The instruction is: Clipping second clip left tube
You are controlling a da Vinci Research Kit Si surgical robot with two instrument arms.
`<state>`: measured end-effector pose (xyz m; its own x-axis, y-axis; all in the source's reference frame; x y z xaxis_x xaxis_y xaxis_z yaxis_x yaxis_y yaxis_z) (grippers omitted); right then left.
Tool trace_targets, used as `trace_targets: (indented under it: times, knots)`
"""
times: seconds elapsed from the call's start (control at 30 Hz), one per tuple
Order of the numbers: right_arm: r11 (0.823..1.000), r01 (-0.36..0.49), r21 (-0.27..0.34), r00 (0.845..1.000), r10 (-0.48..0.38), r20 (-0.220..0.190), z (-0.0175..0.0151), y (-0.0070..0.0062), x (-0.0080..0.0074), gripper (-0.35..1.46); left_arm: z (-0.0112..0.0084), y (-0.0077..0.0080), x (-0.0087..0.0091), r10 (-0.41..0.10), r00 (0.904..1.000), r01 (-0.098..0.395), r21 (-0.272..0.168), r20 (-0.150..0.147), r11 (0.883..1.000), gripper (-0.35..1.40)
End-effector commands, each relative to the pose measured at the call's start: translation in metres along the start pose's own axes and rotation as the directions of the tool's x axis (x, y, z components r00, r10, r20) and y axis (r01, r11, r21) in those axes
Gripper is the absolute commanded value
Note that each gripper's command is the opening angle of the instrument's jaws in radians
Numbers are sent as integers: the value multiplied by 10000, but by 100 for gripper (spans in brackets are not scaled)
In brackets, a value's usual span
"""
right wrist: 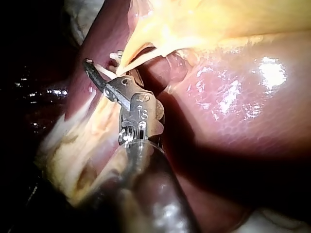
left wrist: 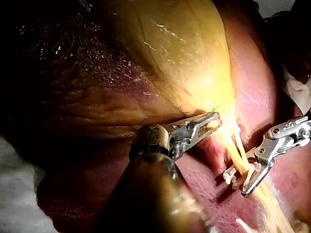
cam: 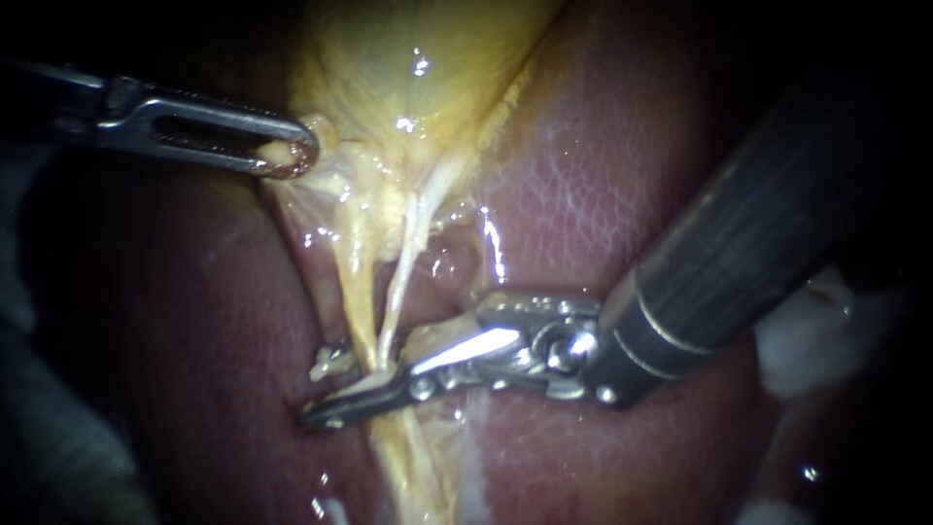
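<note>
step: second clip going on | left instrument (cam: pixel 290 156): hand closed on gallbladder (cam: pixel 418 87) edge | right instrument (cam: pixel 355 394): hand open around left tube (cam: pixel 358 301) just beside clip (cam: pixel 330 362) | next, I judge: full squeeze, then open and withdraw gently

Lighting strong and narrow, centred on the work; surroundings fall to black. At one margin of the lit field lies white gauze (cam: pixel 826 335); at the opposite margin, grey cloth (cam: pixel 49 457), dimly lit.
</note>
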<state>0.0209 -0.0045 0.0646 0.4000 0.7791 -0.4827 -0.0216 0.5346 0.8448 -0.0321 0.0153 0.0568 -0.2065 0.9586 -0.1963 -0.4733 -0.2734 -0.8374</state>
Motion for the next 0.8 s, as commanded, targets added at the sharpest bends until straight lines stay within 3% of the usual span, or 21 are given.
trace_targets:
  times: [0.03, 0.37, 0.6, 0.8]
  knots:
    - [10000, 70, 24, 10000, -70, 4, -2, 0, 0, 50, 0, 0, 0, 5, 10000, -5, -6, 3, 10000, -35]
    - [9997, 198, 163, 9998, -198, 26, -38, 3, -11, 51, -1, 0, 0, 8, 10000, -8, -9, 7, 10000, -35]
    - [9998, 126, 125, 9999, -125, -56, -76, 0, -10, 51, -2, -1, 0, 10, 10000, -10, -13, 10, 10000, -35]
    - [9999, 130, 14, 9999, -130, 75, -103, 7, -17, 50, -2, -1, 0, 10, 10000, -10, -15, 12, 10000, -35]
